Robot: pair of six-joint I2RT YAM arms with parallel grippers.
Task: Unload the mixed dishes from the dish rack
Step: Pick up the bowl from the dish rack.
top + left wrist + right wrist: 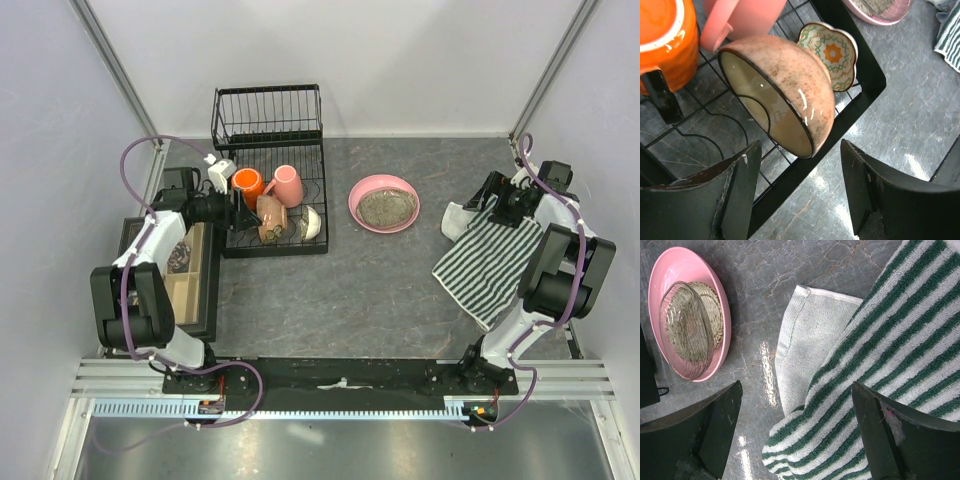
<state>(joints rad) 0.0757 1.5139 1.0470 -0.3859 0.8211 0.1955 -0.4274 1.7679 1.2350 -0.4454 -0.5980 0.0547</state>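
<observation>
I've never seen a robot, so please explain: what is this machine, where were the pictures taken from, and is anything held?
Two robot arms stand at a table. One picture looks down from above; the others come from each wrist's camera. The left fingers stand open before a tan-brown bowl in the black dish rack, with a patterned bowl, an orange mug and a pink mug. The right fingers hang open over a striped cloth, near a pink dish. Nothing is held.

Left arm (135,290) bent up at the elbow, forearm reaching far and rightward; left gripper (240,212) angled down, jaws apart, empty. Right arm (560,270) folded at the right edge; right gripper (487,194) pointing left and down, jaws spread wide, 2 fingers (715,425) bare.
</observation>
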